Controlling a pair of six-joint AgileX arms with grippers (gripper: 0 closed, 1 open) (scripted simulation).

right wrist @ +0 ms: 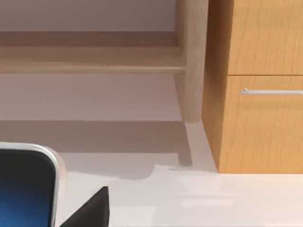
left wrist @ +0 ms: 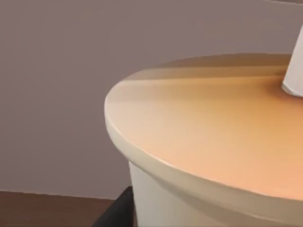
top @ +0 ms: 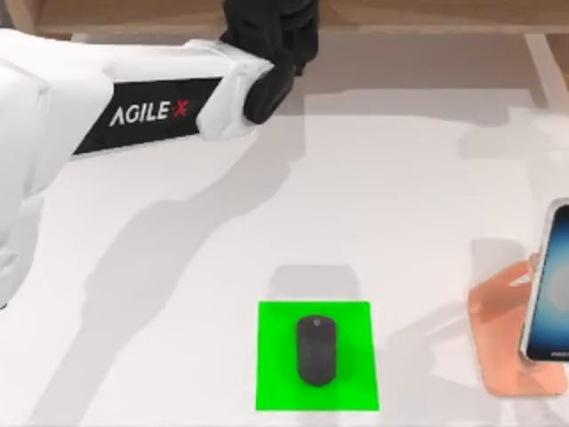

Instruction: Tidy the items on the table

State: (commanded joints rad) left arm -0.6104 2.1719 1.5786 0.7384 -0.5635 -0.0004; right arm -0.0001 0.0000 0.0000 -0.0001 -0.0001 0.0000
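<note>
The tan-orange bubble-tea cup (left wrist: 203, 137) looms very close in the left wrist view, its white straw (left wrist: 296, 71) at the lid's edge. My left gripper (top: 277, 40) reaches over the back edge of the table (top: 178, 267) and is shut on the cup; one dark finger (left wrist: 118, 213) lies against the cup's wall. The black mouse (top: 316, 350) rests on the green mat. The smartphone (top: 551, 285) leans on the pink-copper stand at the right edge. Its silver corner (right wrist: 28, 189) appears close to my right gripper (right wrist: 87, 213).
The green mat (top: 276, 391) lies front centre. The pink-copper stand (top: 502, 347) sits front right. A light wooden shelf (top: 427, 13) runs along the back, and a wooden cabinet with a metal drawer handle (right wrist: 270, 91) stands beyond the phone.
</note>
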